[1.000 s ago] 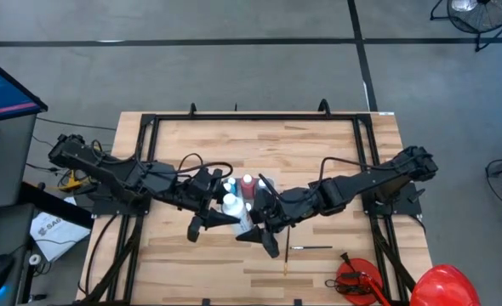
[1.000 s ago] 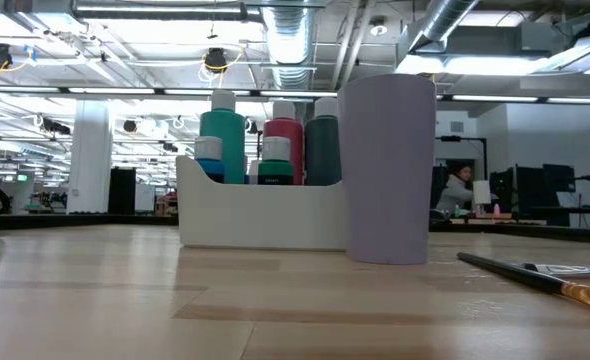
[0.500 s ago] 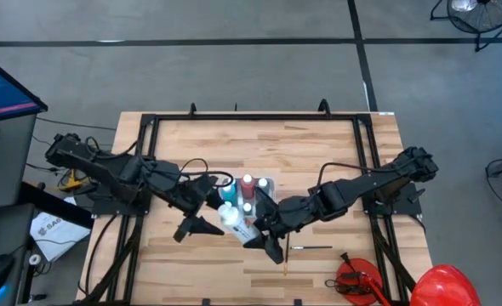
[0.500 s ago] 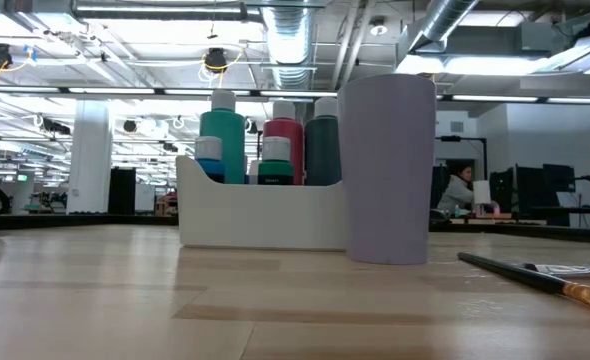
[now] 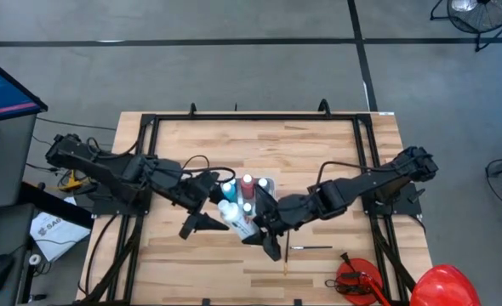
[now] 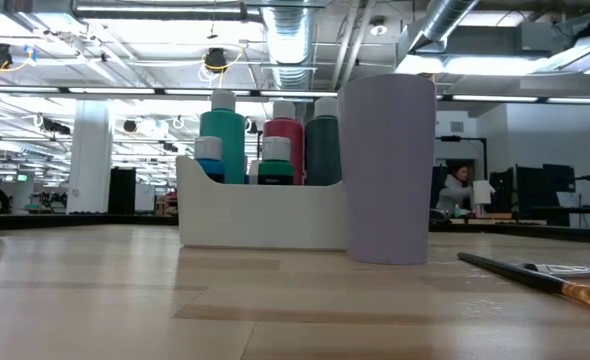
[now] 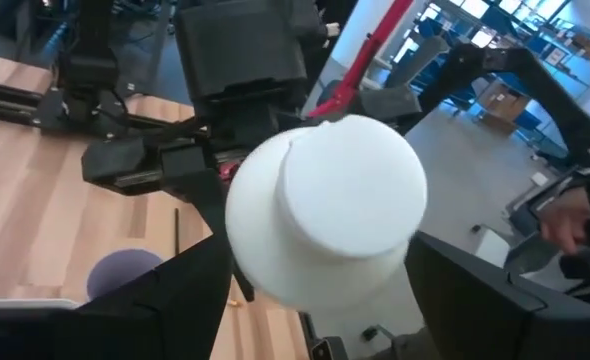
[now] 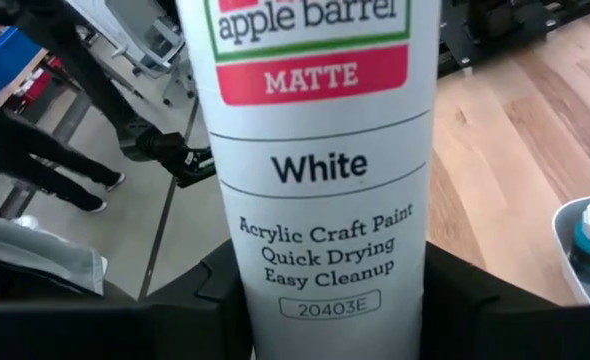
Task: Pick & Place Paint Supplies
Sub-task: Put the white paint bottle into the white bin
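Note:
A white paint bottle (image 5: 235, 218) with a red-banded "White" label (image 8: 320, 170) hangs above the table's middle. My right gripper (image 5: 258, 226) is shut on it. The bottle's white cap (image 7: 347, 190) points at my left gripper (image 5: 208, 212), which is open, its fingers (image 7: 175, 295) standing on either side of the cap end without touching it. Behind them a white caddy (image 6: 260, 215) stands on the table and holds a teal bottle (image 6: 222, 140), a red one (image 6: 283, 140) and a dark green one (image 6: 323, 148). A brush (image 6: 535, 278) lies on the wood. My right gripper pinches the white bottle's body just below the label's lowest lines (image 8: 325, 320), near its base end, between the two fingers (image 8: 220, 290). The fingers come from the table's right and lie along the bottle. The bottle is lifted clear of the table, its cap end pointing left.
A tall lavender cup (image 6: 387, 170) stands beside the caddy. Thin brushes (image 5: 310, 248) lie on the table near the right gripper. A red tool (image 5: 357, 279) and a red dome (image 5: 442, 285) sit at the near right corner. Black rails (image 5: 149, 170) frame the table.
My left gripper has opened and let go of the white bottle's cap end, drawing back a little toward the table's left. The bottle has stayed in my right gripper, now leaning more with its cap toward the left.

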Tool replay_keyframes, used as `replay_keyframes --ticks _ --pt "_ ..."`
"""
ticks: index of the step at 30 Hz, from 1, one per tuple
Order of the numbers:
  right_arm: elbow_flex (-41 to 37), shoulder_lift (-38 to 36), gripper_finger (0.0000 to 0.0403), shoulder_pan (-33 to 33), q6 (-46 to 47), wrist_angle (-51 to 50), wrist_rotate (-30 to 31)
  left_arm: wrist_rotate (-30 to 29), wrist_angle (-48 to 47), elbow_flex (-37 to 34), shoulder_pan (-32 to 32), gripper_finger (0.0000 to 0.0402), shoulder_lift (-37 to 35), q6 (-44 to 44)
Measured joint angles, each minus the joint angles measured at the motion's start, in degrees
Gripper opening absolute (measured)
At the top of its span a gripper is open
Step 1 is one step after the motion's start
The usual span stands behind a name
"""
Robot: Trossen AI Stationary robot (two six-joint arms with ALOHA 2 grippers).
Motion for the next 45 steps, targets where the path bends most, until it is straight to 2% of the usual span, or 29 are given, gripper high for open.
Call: replay_keyframes --ticks 14,17,23,28,35,45 --pt "0.0 0.02 0.0172 -0.83 -0.08 0.11 1.26 -2.46 4.05 -1.23 0.92 0.0285 2.81 -0.75" --pt "0.01 0.02 0.0171 -0.83 -0.51 0.91 2.45 -5.53 8.05 -4.63 0.89 0.0276 2.06 -1.74" --pt "0.02 0.04 0.0173 -0.88 -1.56 5.5 3.9 -11.01 27.75 -12.42 -0.09 0.0244 0.32 -2.57" --pt "0.02 0.07 0.0171 -0.88 -1.3 6.12 5.02 -12.15 36.96 -16.88 -0.2 0.0228 0.35 -3.95" --pt "-0.02 0.13 0.0171 -1.06 -1.53 7.15 6.43 -12.83 39.73 -18.38 -0.57 0.0237 0.34 -4.7" --pt "-0.02 0.0 0.0171 -1.57 -1.94 10.13 7.62 -18.26 38.93 -19.43 -2.16 0.0265 0.47 -5.13"
